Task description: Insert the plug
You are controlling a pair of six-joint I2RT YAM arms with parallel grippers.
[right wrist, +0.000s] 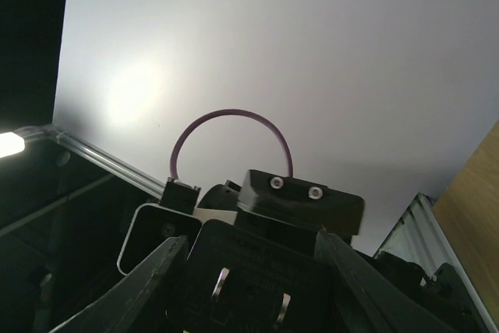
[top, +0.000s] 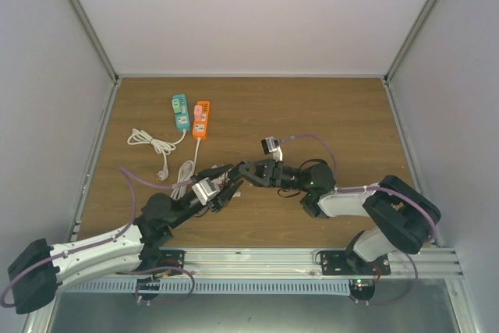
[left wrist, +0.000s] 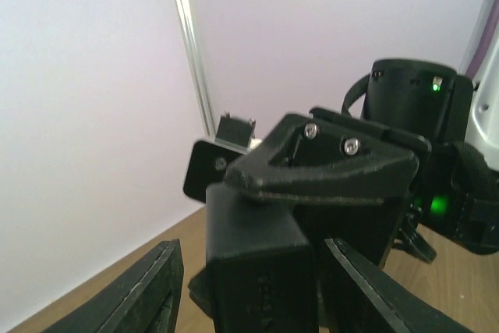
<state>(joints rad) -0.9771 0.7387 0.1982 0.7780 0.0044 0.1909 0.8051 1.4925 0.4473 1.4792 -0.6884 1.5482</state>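
Handover step, seemingly. Right hand [right wrist: 249, 243] is clamping the black plug [right wrist: 253, 271], prongs facing its camera. Left hand [left wrist: 252, 243] is bracketing the same plug, fingers wide. Orange power strip [top: 201, 118] is lying on the counter [top: 327, 115], well ahead of both hands. Next: left closing, right releasing.

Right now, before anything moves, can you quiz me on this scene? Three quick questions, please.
1. True or false: the black plug is already in a socket.
2. Which lies farther left in the top view? A) teal power strip B) orange power strip C) they are stacked
3. Fill in: the plug in the right hand shows ___ metal prongs.
Key: 1 false; 2 A; 3 two.
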